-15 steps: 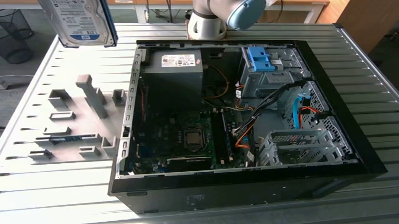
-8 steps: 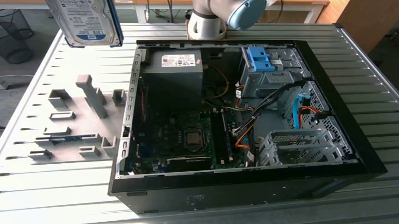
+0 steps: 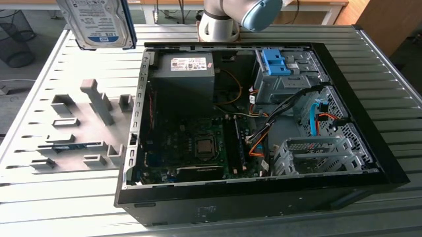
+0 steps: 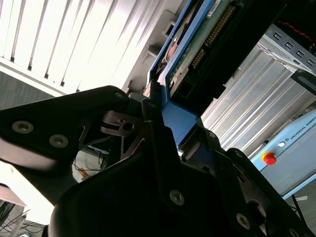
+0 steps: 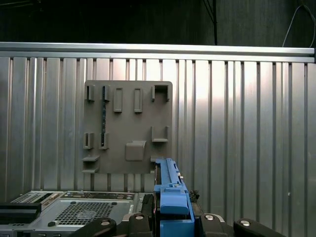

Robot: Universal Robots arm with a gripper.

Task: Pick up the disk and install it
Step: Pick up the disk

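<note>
While the end effector (image 5: 171, 219) clamps its blue-framed edge, the disk (image 3: 99, 22) hangs upright, long axis vertical.

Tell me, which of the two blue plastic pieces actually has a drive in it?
The frame around the silver disk, held above the table. The other, a blue clip, sits bare inside the computer case.

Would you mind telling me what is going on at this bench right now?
The robot arm has its gripper with the jaws closed on the blue frame of the disk, holding it up in the air. In the exterior view the disk hangs at the upper left, apart from the open computer case. It is not yet installed in the case.
</note>
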